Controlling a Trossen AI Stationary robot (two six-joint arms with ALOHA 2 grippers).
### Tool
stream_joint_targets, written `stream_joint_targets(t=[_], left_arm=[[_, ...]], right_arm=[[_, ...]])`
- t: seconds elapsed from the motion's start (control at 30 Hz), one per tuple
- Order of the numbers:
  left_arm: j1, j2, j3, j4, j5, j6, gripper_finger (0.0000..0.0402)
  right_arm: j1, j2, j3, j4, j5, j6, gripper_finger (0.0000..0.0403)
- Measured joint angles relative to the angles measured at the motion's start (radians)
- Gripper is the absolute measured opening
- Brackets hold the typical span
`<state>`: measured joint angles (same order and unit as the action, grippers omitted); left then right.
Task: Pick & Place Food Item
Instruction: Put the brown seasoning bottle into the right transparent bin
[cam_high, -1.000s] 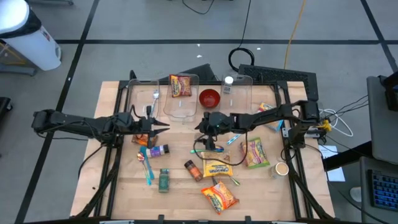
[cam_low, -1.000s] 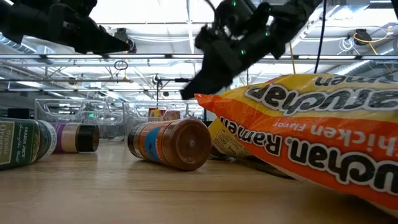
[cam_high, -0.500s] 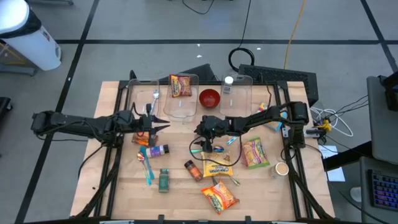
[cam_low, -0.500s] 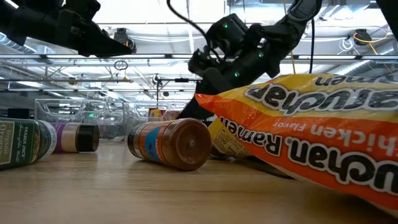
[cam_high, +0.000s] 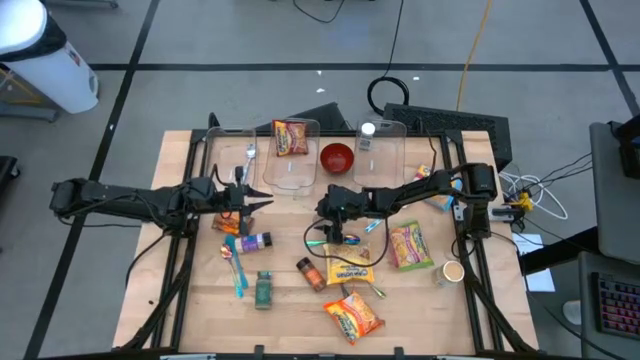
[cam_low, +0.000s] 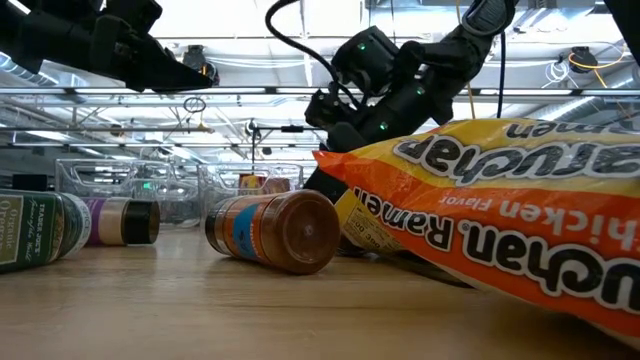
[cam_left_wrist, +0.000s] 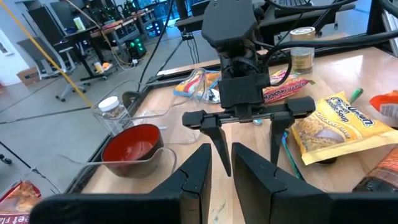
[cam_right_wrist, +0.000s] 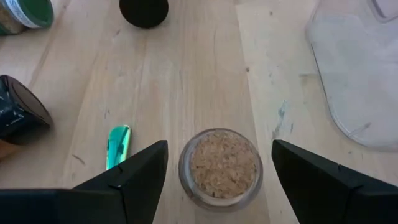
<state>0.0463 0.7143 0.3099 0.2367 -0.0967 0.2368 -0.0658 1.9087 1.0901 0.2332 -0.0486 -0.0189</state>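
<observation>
Between open right gripper (cam_right_wrist: 219, 180) fingers: round glass jar (cam_right_wrist: 220, 165)

Right gripper (cam_high: 337, 236): our arm reaches in over the table's middle, wrist bent down, fingers spread wide and pointing at the tabletop. Left gripper (cam_high: 262, 204): our arm extended level, fingers nearly together, nothing between them.
</observation>
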Motion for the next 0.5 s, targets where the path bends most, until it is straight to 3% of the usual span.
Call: stream_joint_targets(t=[0.27, 0.5], left_arm=[[0.000, 0.000, 0.000, 0.000, 0.000, -0.003, 0.0072], [0.000, 0.000, 0.000, 0.000, 0.000, -0.004, 0.0072]], right_arm=[[0.000, 0.000, 0.000, -0.010, 0.000, 0.000, 0.0274], [0.000, 0.000, 0.000, -0.030, -0.004, 0.000, 0.0208]])
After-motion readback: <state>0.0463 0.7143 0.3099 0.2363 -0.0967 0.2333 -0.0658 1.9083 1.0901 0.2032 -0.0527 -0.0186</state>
